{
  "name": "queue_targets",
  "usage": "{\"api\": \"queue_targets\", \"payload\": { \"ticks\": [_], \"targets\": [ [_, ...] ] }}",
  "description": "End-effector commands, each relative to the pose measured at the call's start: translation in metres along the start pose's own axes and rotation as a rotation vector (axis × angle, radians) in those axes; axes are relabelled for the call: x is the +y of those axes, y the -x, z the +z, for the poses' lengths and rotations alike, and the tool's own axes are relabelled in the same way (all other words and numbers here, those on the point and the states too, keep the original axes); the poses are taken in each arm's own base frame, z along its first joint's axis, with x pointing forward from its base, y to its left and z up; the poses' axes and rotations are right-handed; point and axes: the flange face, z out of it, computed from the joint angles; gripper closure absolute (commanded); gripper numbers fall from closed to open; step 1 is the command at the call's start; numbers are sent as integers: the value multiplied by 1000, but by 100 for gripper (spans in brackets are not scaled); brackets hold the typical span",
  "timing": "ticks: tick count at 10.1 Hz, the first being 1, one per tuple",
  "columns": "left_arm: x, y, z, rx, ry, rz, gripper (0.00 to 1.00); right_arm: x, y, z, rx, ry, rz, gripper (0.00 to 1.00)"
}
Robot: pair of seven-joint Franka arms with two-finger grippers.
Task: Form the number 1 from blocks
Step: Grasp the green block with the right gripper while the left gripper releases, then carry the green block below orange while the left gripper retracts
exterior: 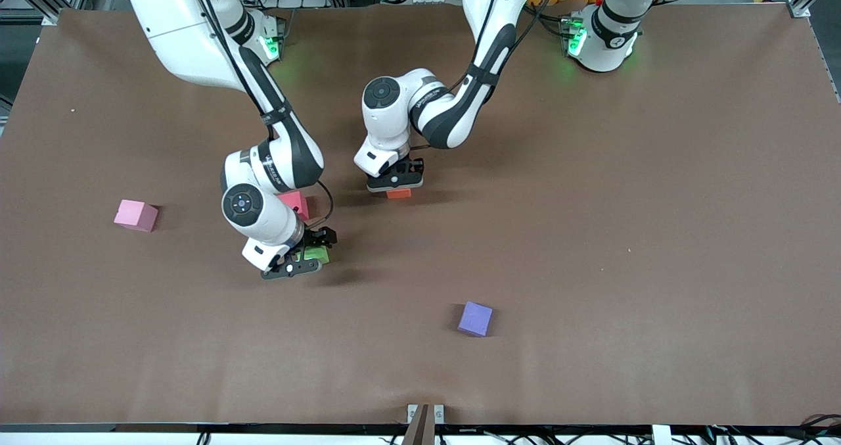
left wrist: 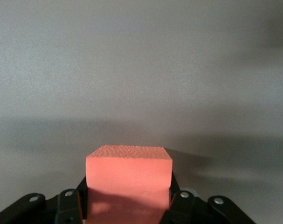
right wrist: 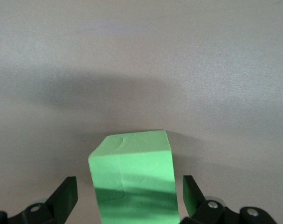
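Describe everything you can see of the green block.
The green block is a matte foam cube, bright green, with a faint crease near one top edge. It sits flat on the brown table, nearer the front camera than the red block. The right tool is down around it, open: its fingers stand on either side with a gap, not touching. In the front view the tool hides most of it.

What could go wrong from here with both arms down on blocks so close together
The right gripper has open fingers around the green block, which sits skewed between them; closing may twist it. The left gripper is shut on the orange block only at its upper part, so it might slip. The red block lies right beside the right arm's wrist and could get nudged.
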Motion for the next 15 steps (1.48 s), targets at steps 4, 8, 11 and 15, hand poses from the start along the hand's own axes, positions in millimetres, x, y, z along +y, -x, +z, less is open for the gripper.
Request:
{"api": "queue_targets", "payload": {
  "ticks": [4, 8, 11, 15],
  "targets": [
    [-6, 20, -1, -10, -18, 57, 0, 4, -10, -3, 27, 21, -6, 100],
    [-16, -25, -65, 49, 14, 2, 0, 3, -21, -47, -6, 7, 35, 100],
    [-83, -129, -126, 95, 4, -81, 0, -11, -17, -57, -10, 1, 97, 100],
    [-260, -269, -205, 49, -43, -173, 0, -112, 15, -56, -35, 19, 198, 100]
  ]
}}
